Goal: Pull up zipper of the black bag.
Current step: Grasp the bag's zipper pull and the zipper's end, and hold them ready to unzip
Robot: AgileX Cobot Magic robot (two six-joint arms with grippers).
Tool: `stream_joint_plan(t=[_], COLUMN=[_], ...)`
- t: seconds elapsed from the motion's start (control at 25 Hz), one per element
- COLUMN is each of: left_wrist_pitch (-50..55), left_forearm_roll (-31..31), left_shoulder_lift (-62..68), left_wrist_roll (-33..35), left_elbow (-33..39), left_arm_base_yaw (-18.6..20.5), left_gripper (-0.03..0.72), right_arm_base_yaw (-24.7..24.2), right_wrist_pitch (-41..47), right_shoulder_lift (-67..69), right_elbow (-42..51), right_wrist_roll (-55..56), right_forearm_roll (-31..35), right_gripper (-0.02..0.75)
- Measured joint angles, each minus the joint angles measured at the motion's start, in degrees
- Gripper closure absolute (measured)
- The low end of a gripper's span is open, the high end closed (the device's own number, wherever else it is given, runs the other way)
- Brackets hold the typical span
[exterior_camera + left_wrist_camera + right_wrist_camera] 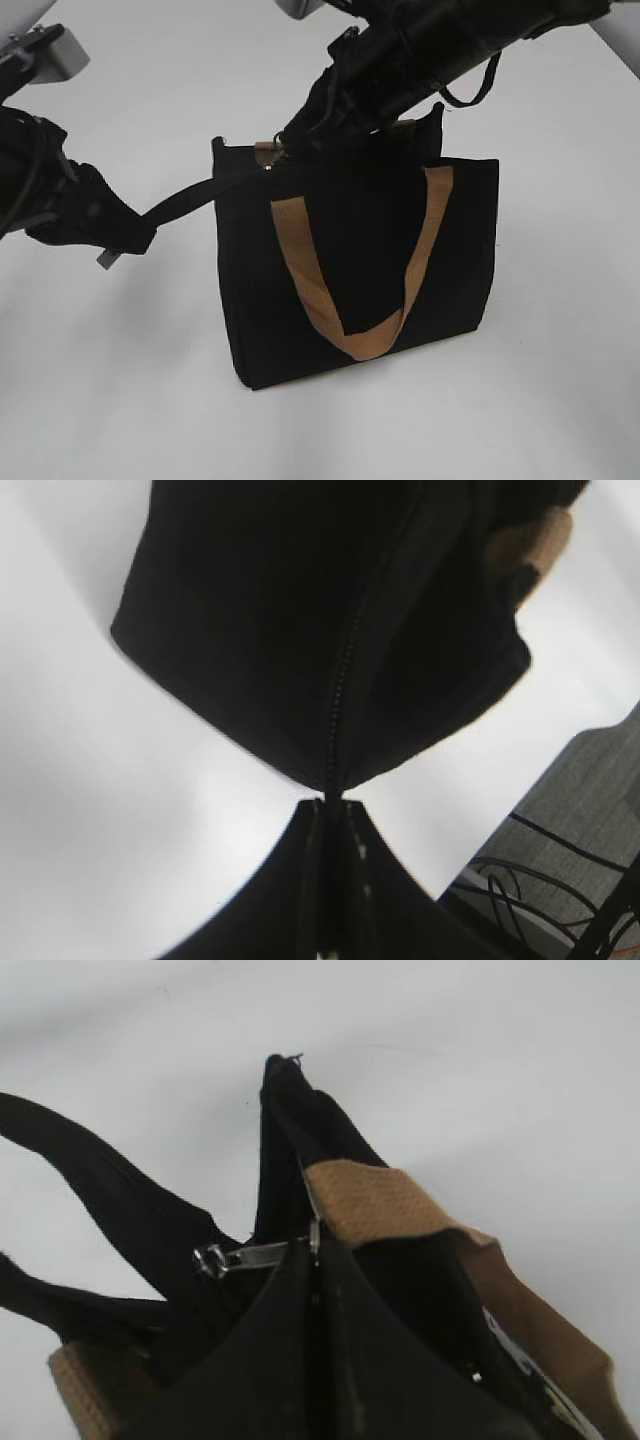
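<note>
At the centre of the exterior view, on the bag's top edge, my right gripper (285,150) is pinching the small silvery pull of the zipper (268,163), jaws pressed together on it. In the right wrist view the metal pull (235,1257) is lying sideways, just left of where my fingertips are meeting (313,1245), and a tan handle (375,1203) is folding over the rim right beside them, crowding the upper right of my grip. Black fabric is rising to a peak behind it.

Toward the left of the exterior view, my left gripper (135,232) is clamping the end of a black strap (185,200) that is running taut from the bag's upper left corner. The left wrist view is showing my jaws closed on a corner of fabric (330,798), with the zipper teeth (345,670) running up the middle of the frame.

The black bag (350,270) is standing upright on the white table (120,380), mid-frame, its front tan loop (360,270) hanging in a V. My right arm is reaching down from the upper right, across the bag's top; my left arm is entering from the left edge, low and stretched toward the bag.
</note>
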Motion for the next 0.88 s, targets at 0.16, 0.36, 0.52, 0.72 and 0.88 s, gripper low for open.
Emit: stream_joint_plan(t=[0.16,0.36,0.52,0.72,0.88], left_wrist_pitch=[-1.9,-4.88,-5.92,-6.73,-7.15], left_forearm_roll=[2.18,4.39,5.25,5.58,5.0], left_shoulder_lift=[0.0,0.0,0.0,0.0,0.0], left_wrist_roll=[-3.92,-7.79,-8.38,-8.43,-8.43], left_elbow=[0.0,-0.09,-0.09,-0.09,-0.09], left_arm_base_yaw=[0.0,0.0,0.0,0.0,-0.11], left_gripper=[0.685,0.685,0.685,0.685,0.685], right_arm_base_yaw=[-1.47,-5.11,-9.48,-15.16,-18.77], right_wrist_pitch=[0.68,4.24,5.89,7.45,11.03], right_shoulder_lift=[-2.87,-4.33,-4.96,-5.39,-5.39], right_elbow=[0.0,0.0,0.0,0.0,0.0], right_wrist_roll=[0.1,3.4,9.04,15.29,19.42], right_forearm_roll=[-0.21,-2.36,-6.94,-11.21,-12.14], right_gripper=[0.739,0.739,0.739,0.739,0.739])
